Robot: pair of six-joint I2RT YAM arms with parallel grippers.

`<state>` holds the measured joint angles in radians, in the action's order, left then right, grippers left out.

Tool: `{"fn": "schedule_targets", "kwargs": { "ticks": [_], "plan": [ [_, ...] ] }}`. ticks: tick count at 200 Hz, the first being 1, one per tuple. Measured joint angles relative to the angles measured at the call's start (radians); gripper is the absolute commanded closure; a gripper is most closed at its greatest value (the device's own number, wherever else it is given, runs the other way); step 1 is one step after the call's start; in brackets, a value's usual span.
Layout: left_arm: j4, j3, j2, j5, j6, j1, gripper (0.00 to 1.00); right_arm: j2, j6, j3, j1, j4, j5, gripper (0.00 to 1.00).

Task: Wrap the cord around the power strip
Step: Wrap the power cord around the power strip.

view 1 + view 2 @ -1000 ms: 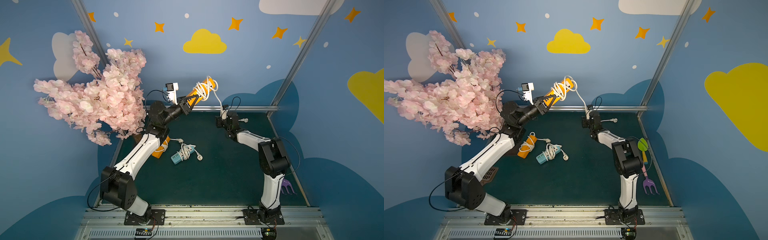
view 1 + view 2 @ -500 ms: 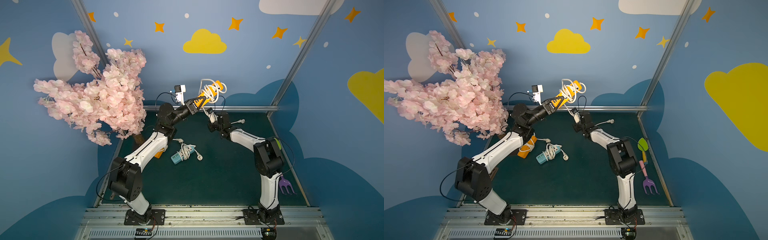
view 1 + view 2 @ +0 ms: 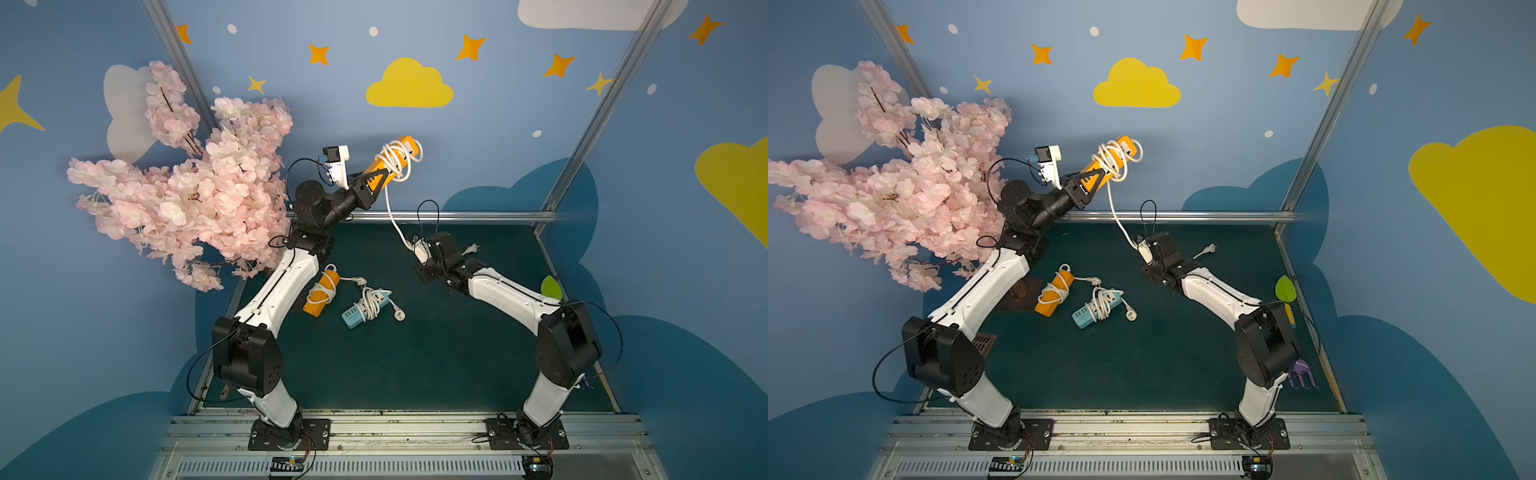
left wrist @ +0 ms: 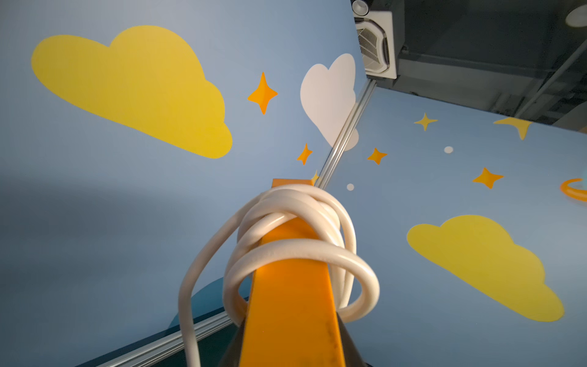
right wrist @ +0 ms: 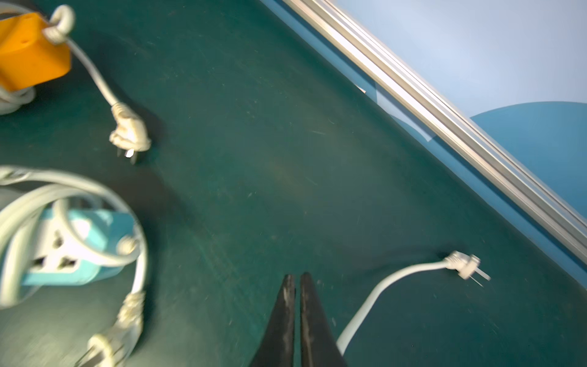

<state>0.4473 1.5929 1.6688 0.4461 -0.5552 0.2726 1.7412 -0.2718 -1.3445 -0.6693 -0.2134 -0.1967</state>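
— Left hand (image 3: 380, 176) of yours, what's it got?

— lol it's clamped on the near end of my long orange plastic power strip (image 4: 295, 302), which I'm holding up in the air, tilted toward the back wall, well above the dark green table (image 3: 436, 353). Thick white cord (image 4: 287, 251) is looped around it in several loose turns near the far end.

— And the rest of the cord?

— One strand drops from the coils down to my right wrist, and the white plug (image 5: 465, 268) on its end sticks out past that, low by the back rail. My right hand (image 5: 296, 279) hangs over the table with its fingers (image 5: 287, 305) closed up, just a sliver between the tips. Cord comes out right beside them; can't tell if it's pinched further back.

— Anything else down there?

— Second orange strip (image 3: 320, 293) and a light blue one (image 3: 361, 309), both wrapped, near each other on the table.
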Motion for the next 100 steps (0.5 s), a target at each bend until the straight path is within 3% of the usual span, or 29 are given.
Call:
{"fn": "schedule_targets", "kwargs": {
  "ticks": [61, 100],
  "plan": [
    [-0.354, -0.029, -0.001, -0.282, 0.676, 0.062, 0.97, -0.256, -0.122, 0.145, -0.09, -0.024, -0.119, 1.0],
    [-0.489, -0.148, -0.003, -0.333, 0.89, 0.098, 0.97, -0.389, -0.243, 0.108, -0.07, -0.001, -0.113, 1.0]
  ]
}}
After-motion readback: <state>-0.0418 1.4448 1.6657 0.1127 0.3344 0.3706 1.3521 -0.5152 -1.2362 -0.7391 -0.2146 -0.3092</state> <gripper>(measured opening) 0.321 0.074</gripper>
